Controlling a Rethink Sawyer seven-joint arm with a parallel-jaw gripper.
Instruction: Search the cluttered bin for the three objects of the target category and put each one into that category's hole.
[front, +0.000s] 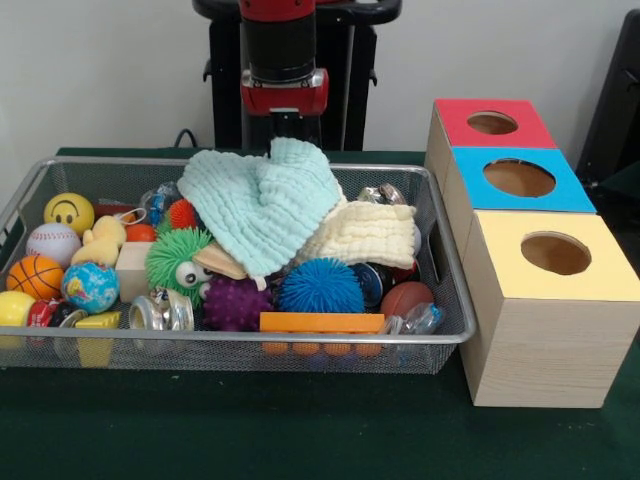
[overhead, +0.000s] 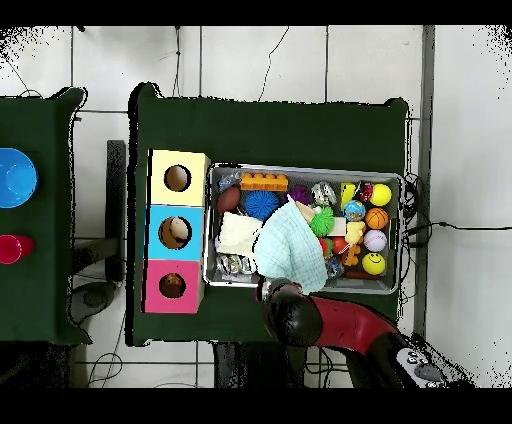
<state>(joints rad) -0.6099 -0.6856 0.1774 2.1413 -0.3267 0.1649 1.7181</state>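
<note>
A wire mesh bin (front: 250, 338) is packed with toys. A teal cloth (front: 265, 205) rises in a peak above the bin's far rim and hangs from my gripper (front: 288, 140), which is shut on its top edge; the cloth hides the fingers. Under it lies a cream cloth (front: 365, 233). Around them sit a blue spiky ball (front: 320, 286), a purple spiky ball (front: 236, 303), a green spiky toy with eyes (front: 178, 262), a smiley ball (front: 68, 212), a baseball (front: 52, 243), a basketball (front: 34, 276) and a globe ball (front: 90, 287). In the overhead view the teal cloth (overhead: 290, 250) reaches over the bin's edge toward the gripper (overhead: 283, 290).
Three wooden boxes with round holes stand in a row beside the bin: red top (front: 460, 112), blue top (front: 475, 160), yellow top (front: 500, 230). An orange brick (front: 321, 322) lies against the bin's front wall and a brown football (front: 406, 297) sits in the corner.
</note>
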